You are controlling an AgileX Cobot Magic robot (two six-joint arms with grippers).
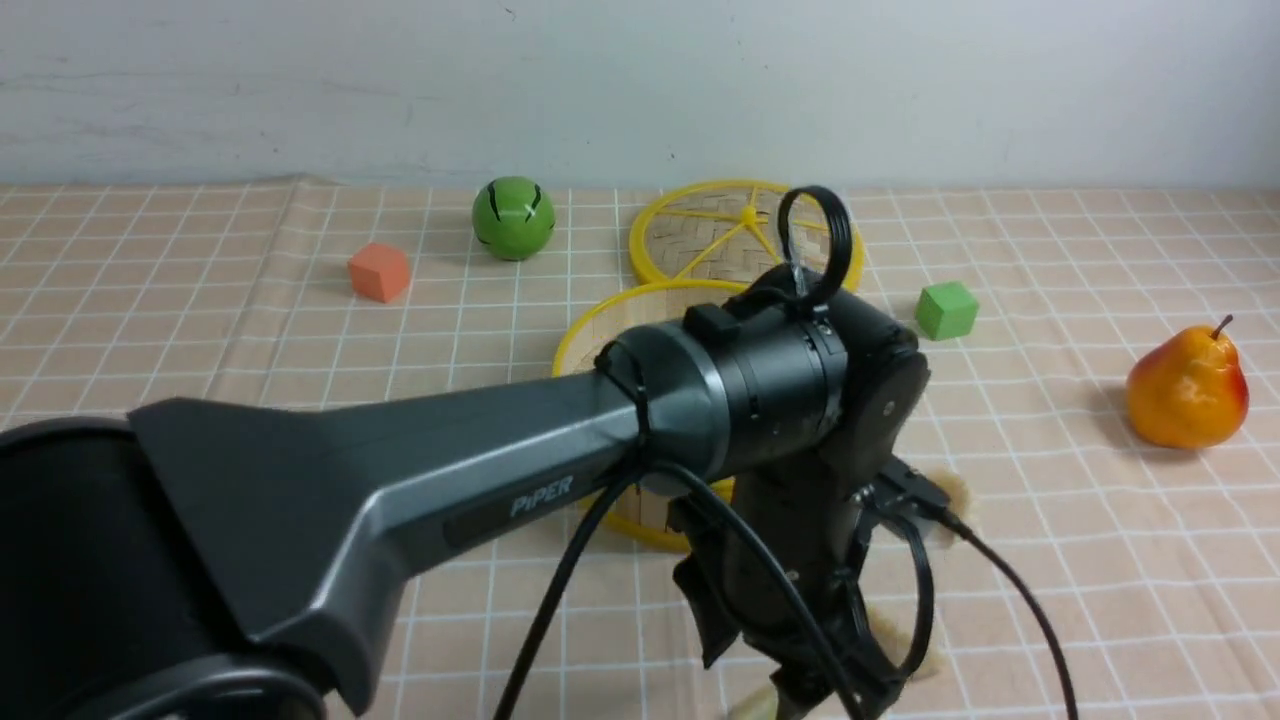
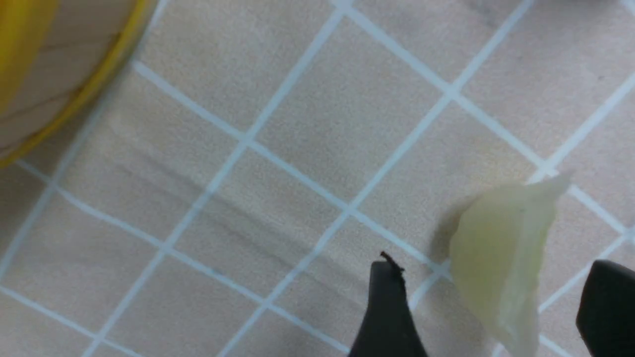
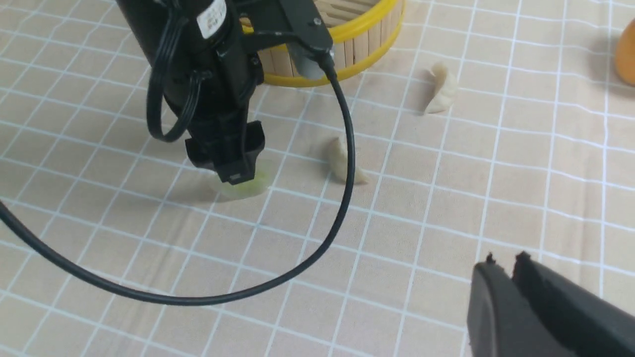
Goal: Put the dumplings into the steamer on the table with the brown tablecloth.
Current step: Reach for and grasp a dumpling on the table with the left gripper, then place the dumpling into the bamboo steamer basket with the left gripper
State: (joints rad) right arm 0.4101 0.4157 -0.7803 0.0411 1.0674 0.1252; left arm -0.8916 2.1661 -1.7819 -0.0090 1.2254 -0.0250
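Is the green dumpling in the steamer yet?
No, the green dumpling lies on the cloth outside the steamer, between the open jaws of the left gripper.

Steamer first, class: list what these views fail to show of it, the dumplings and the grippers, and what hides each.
- Steamer floor: front view, left arm covers it; right wrist view, top edge cuts it; contents unknown.
- Green dumpling: right wrist view, left gripper covers most.
- Beige dumplings: front view, left arm hides parts of them.
- Right gripper: right wrist view, bottom edge cuts it.
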